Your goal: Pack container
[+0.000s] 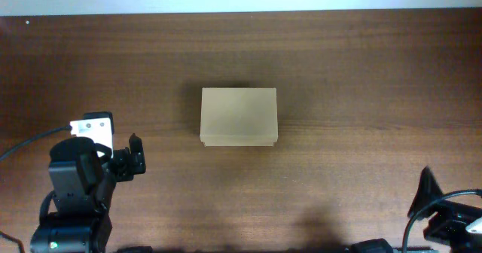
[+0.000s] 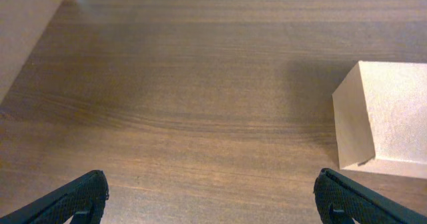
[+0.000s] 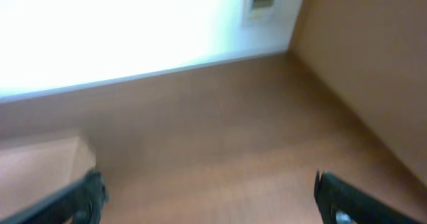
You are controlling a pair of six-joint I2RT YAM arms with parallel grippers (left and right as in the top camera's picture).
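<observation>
Container (image 1: 239, 116) — tan rectangular cardboard, lid closed — on brown wooden table (image 1: 361, 72). Left gripper (image 2: 210, 196) and right gripper (image 3: 208, 196): fingers spread wide, empty, clear of it.

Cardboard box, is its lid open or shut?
Shut: from overhead the box shows one flat, unbroken tan top, with no inside visible.
</observation>
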